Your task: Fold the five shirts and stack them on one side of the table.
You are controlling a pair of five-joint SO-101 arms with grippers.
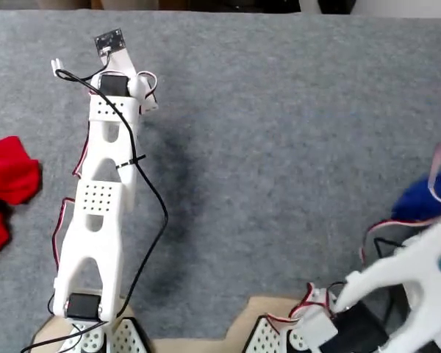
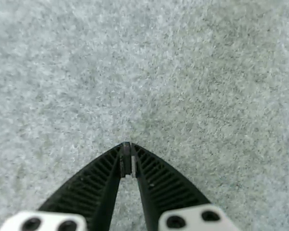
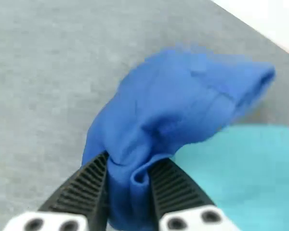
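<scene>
Observer: Shirts first. Where did they lie?

Operator: The blue shirt (image 3: 183, 101) hung bunched in the right claw (image 3: 127, 178), which was clamped on a fold of it. In the high view it sat at the 3 o'clock edge of the grey surface (image 1: 279, 147), with a teal shirt (image 3: 250, 163) just beside it. Whether the two touched, I could not tell.

Observer: And the opposite side?

Operator: A red shirt (image 1: 7, 184) lay crumpled at 9 o'clock, running off the edge of the view.

Observer: The left arm?

Operator: The left arm (image 1: 103, 198) stretched from its base at 7 o'clock toward 11 o'clock, apart from the red shirt. The left claw (image 2: 127, 161) was closed, tips touching, over grey felt.

Observer: Room to move?

Operator: A wide stretch of grey felt lay between the two arms, from the middle up to the far edge at 12 o'clock. The right arm (image 1: 419, 279) crowded the 4 o'clock corner. A tan board (image 1: 206, 346) showed at 6 o'clock, along the near edge by the arm bases.
</scene>
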